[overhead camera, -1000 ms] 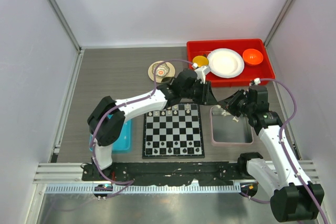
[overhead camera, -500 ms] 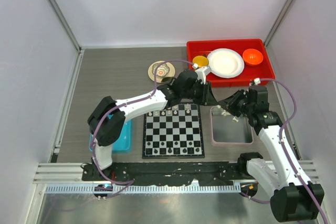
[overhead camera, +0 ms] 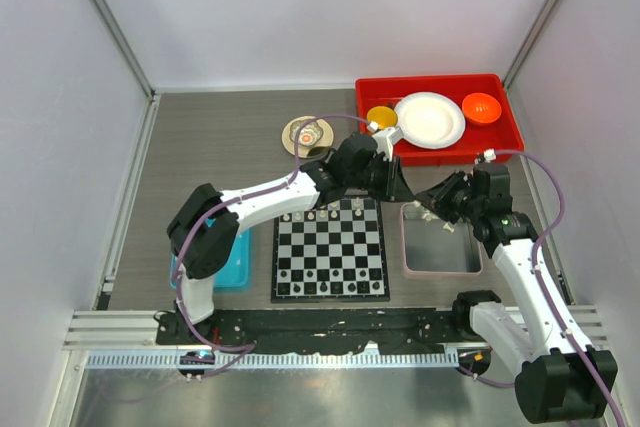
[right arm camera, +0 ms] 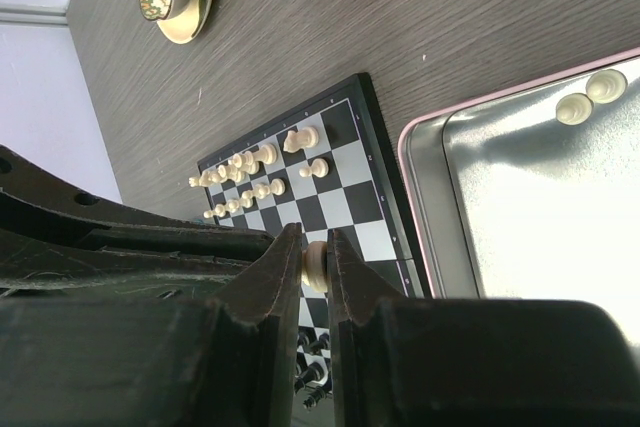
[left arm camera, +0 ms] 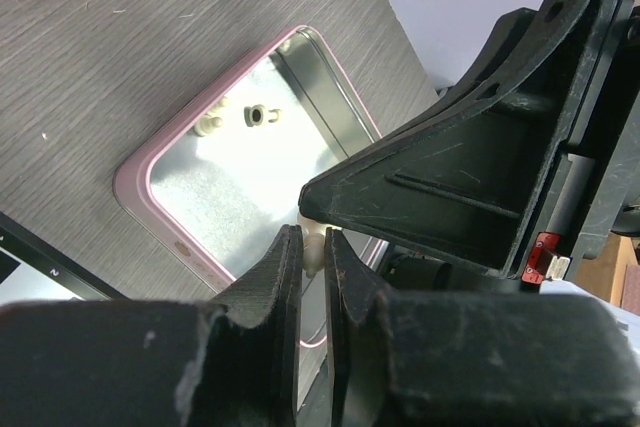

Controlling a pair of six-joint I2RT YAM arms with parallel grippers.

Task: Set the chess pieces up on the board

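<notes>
Beyond the board's (overhead camera: 330, 247) far right corner my two grippers meet tip to tip over the grey tray (overhead camera: 440, 244). My right gripper (right arm camera: 314, 259) is shut on a cream chess piece (right arm camera: 314, 263). In the left wrist view my left gripper (left arm camera: 314, 247) has both fingers pressed on a cream chess piece (left arm camera: 315, 253), right under the right gripper's black body (left arm camera: 470, 177). Several cream pieces (right arm camera: 250, 172) stand on the board's far rows and dark pieces (overhead camera: 330, 287) on its near rows. A few loose cream pieces (left arm camera: 258, 115) lie in the tray.
A red bin (overhead camera: 505, 132) with a white plate and orange dishes stands at the back right. A small patterned dish (overhead camera: 306, 134) sits behind the board. A blue bin (overhead camera: 225, 262) lies left of the board, partly under the left arm.
My left gripper's jaws have closed in on the cream piece. Both arms have stayed where they were.
</notes>
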